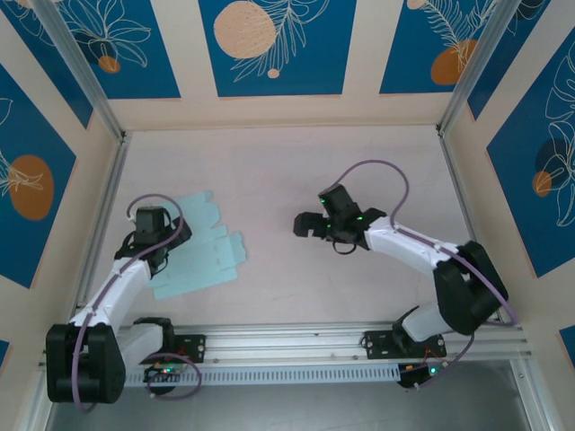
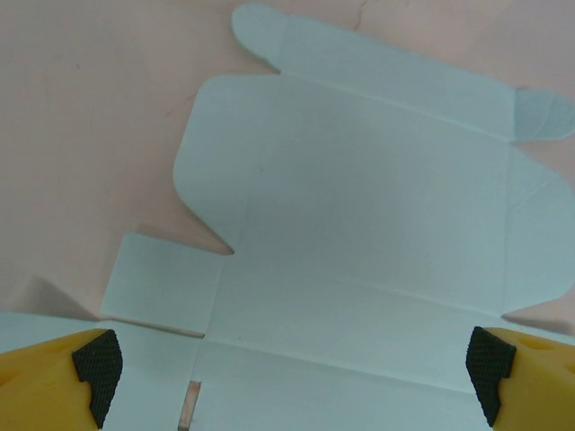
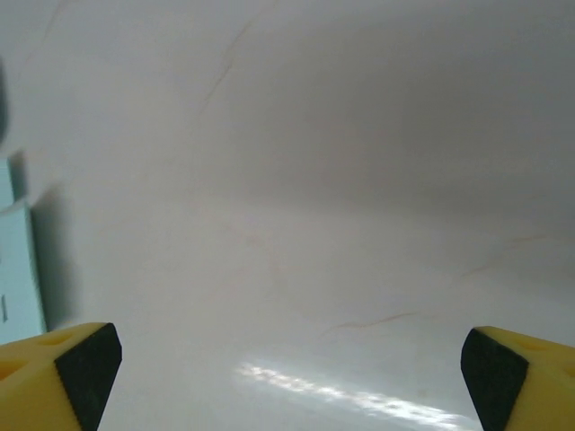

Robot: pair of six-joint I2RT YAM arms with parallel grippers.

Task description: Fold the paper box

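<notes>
The paper box (image 1: 199, 251) lies unfolded and flat on the table (image 1: 287, 162), a pale blue die-cut sheet with its long side running at a slant

The left fingers (image 2: 94, 364) stand wide apart above the sheet's left part, with nothing between them but card. The pads do not touch the sheet. In the left wrist view the crease lines run straight across the panels. Two rounded tabs close the ends of the outermost strip, a sharp notch cuts into one side edge, and a small square flap juts out below that notch. One corner of the card by the yellow finger lifts a little off the table

The right fingers (image 1: 307, 224) hang to the right of the box, well apart from it and also spread open, holding nothing. From the right wrist, one straight edge of the box (image 3: 18, 260) shows at the side, and the rest beneath is bare table

To the right of the box and beyond it the table is free all the way to the patterned walls (image 1: 269, 45). On the left of the box the metal frame post (image 1: 103, 206) runs close by, and on its near side the mounting rail (image 1: 296, 337) closes off the space
</notes>
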